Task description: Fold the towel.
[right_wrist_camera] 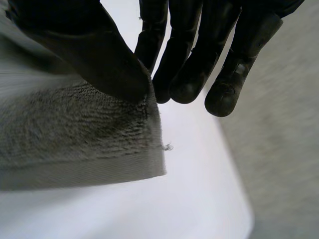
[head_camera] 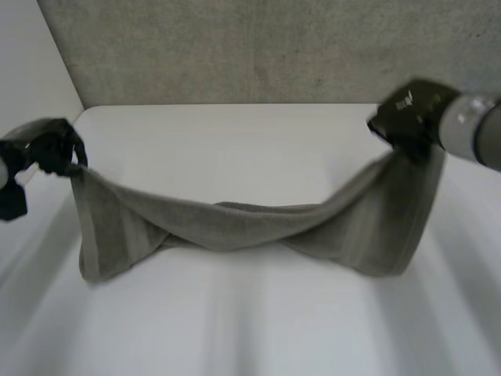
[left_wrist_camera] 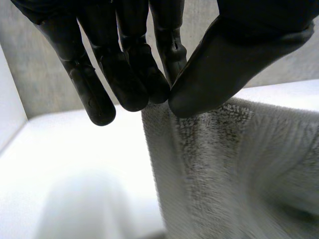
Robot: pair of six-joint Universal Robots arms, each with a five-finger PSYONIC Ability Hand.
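Observation:
A grey towel hangs stretched between my two hands above the white table, sagging in the middle with both ends drooping. My left hand pinches the towel's left corner; in the left wrist view its thumb presses the towel against the fingers. My right hand holds the right corner up higher. In the right wrist view the thumb and fingers pinch the towel at its hemmed edge.
A grey speckled wall rises behind the table. A pale side wall stands at the left. The table's edge runs close beside my right hand.

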